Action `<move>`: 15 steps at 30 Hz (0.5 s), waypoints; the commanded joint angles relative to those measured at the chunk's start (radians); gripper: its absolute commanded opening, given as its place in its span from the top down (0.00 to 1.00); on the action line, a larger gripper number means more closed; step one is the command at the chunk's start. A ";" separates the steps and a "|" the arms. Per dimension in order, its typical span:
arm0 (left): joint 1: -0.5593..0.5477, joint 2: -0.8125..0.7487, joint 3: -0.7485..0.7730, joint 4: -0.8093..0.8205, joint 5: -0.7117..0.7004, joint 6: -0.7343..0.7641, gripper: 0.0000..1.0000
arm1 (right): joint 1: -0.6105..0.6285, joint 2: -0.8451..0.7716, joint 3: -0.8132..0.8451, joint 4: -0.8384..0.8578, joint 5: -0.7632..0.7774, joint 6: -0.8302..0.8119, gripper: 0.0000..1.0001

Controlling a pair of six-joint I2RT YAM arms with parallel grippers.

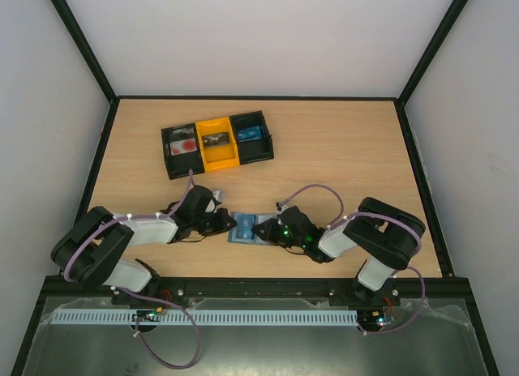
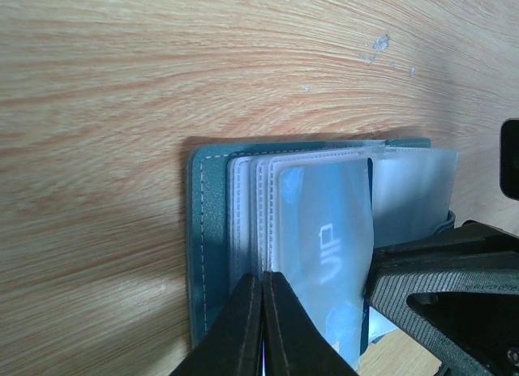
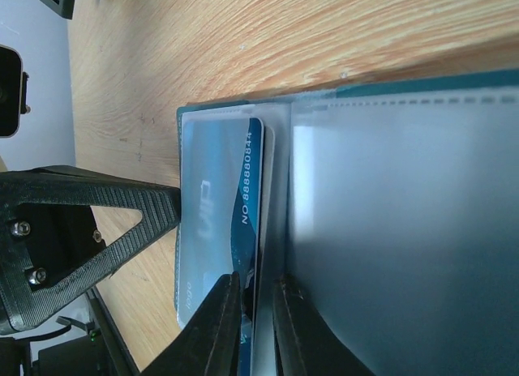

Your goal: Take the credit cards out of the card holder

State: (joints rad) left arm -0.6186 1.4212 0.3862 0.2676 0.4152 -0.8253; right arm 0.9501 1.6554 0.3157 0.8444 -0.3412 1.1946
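Writing: the blue card [image 3: 215,214] has white print on its edge, "NO" and then a row of numbers that starts 8888. It also has a big pale word that looks like "dip" or "clip". I cannot read it for sure.
Card holder: the grey-blue card holder [image 1: 243,232] lies open and flat on the wooden surface [image 1: 340,149], between the two claws.
Blue card: it sits in a clear sleeve [image 2: 405,181] of the card holder, with the edge of a white card [image 3: 268,190] just beside it.
Left claw: the left claw [image 1: 227,223] is closed tight on the left edge of the card holder.
Right claw: the right claw [image 1: 261,228] is at the right side of the card holder. Its two fingers stand a little apart, with the edges of the cards between them. I cannot tell if they squeeze.
Only from the top: a black and yellow tray [image 1: 220,165] sits well beyond the card holder. It has three boxes, one with something red, one with something blue.
Only from the wrists: the writing, the stitched edge and the stack of sleeves.
In the way: from the top, both claws hide the sides of the card holder. In each wrist view, the other claw shows beside the card holder.
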 commanded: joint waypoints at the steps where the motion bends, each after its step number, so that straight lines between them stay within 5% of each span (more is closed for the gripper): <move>1: -0.013 0.035 -0.034 -0.063 0.015 -0.002 0.97 | 0.001 0.028 0.027 0.010 -0.005 -0.002 0.88; 15: -0.012 0.010 -0.015 -0.125 -0.021 -0.004 0.93 | -0.011 -0.014 -0.010 -0.019 0.036 -0.008 0.98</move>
State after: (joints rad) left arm -0.6182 1.4216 0.3767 0.2882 0.4149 -0.8398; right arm 0.9428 1.6611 0.3153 0.8406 -0.3401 1.1942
